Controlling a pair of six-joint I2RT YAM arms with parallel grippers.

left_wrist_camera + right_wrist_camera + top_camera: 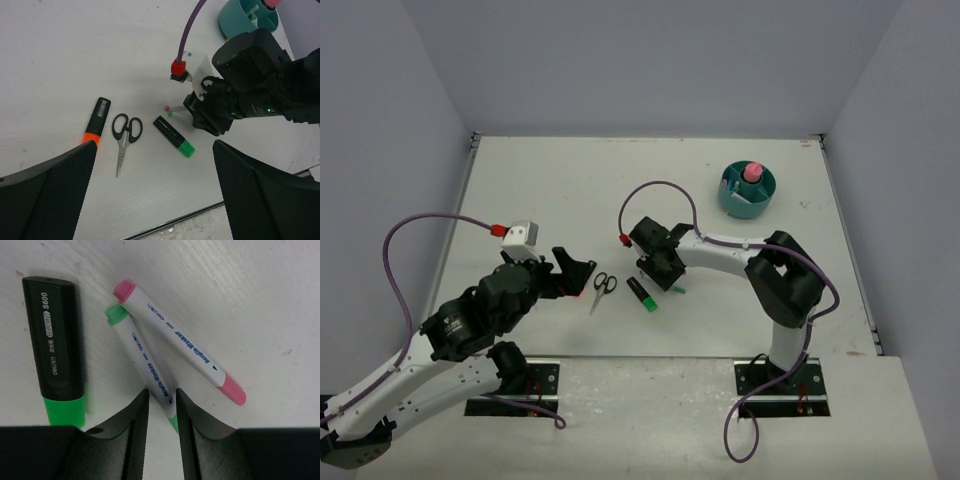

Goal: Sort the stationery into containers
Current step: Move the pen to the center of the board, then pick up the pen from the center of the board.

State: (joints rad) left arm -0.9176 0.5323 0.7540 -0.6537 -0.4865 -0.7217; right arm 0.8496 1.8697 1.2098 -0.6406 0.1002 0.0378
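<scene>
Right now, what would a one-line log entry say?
left tool: open, empty | right tool: astride green pen, grip unclear | organizer: glue stick inside

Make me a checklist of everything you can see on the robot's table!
Surface: white table, flat and plain.
Job's things: round teal plastic organizer at the far right, holding a pink-capped glue stick; lying loose are black-handled scissors, green-tipped black highlighter, orange-tipped black highlighter, pink-ended white pen, green-ended white pen.
Clutter: nothing seen.
Pincers: left pincer wide open near the scissors; right pincer narrowly parted, straddling the green-ended white pen.
Cables: purple cable loops off each arm.
Surroundings: grey walls on three sides.
</scene>
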